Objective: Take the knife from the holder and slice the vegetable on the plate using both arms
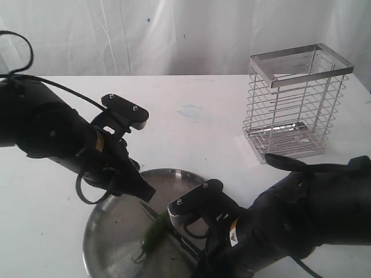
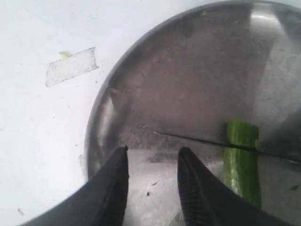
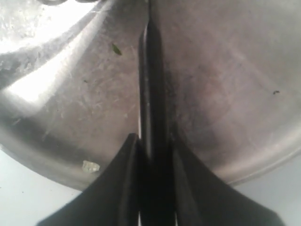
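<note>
The steel plate point(image 1: 116, 237) lies at the front, with the green vegetable point(image 1: 153, 233) on it. In the left wrist view the knife's thin dark blade point(image 2: 197, 139) crosses the vegetable point(image 2: 242, 165) near its cut end. My right gripper point(image 3: 153, 141) is shut on the knife's black handle point(image 3: 151, 94), which runs out over the plate point(image 3: 225, 94). My left gripper point(image 2: 153, 157) is open over the plate point(image 2: 188, 80), beside the vegetable and touching nothing. In the exterior view its fingers point(image 1: 139, 188) hang over the plate's far rim.
The wire holder point(image 1: 295, 101) stands without the knife at the back right of the white table point(image 1: 191, 116). A strip of tape point(image 2: 71, 67) lies on the table near the plate. A small pale scrap point(image 3: 90, 165) sits on the plate's rim.
</note>
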You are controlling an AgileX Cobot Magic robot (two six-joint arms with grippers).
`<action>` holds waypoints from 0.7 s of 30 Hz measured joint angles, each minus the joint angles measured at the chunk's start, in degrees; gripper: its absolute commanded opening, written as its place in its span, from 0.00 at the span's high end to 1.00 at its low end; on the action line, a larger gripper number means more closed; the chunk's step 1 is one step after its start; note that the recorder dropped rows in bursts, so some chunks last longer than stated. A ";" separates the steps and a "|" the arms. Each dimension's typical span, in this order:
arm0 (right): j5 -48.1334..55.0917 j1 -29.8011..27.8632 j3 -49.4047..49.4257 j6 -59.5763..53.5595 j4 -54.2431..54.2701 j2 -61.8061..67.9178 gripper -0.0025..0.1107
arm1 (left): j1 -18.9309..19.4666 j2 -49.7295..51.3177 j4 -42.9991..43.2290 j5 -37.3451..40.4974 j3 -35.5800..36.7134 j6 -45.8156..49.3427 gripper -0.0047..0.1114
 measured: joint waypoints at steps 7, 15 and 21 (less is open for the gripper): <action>0.23 0.00 0.00 0.20 0.00 0.00 0.98 | 0.00 -2.08 -3.14 4.35 3.94 4.06 0.61; 1.39 0.00 0.00 0.42 0.00 0.00 0.98 | 0.00 -2.08 -17.78 -3.87 12.46 11.75 0.56; 2.06 0.00 0.00 0.98 0.00 0.00 0.98 | 0.00 -2.08 -28.11 -8.13 13.56 19.63 0.38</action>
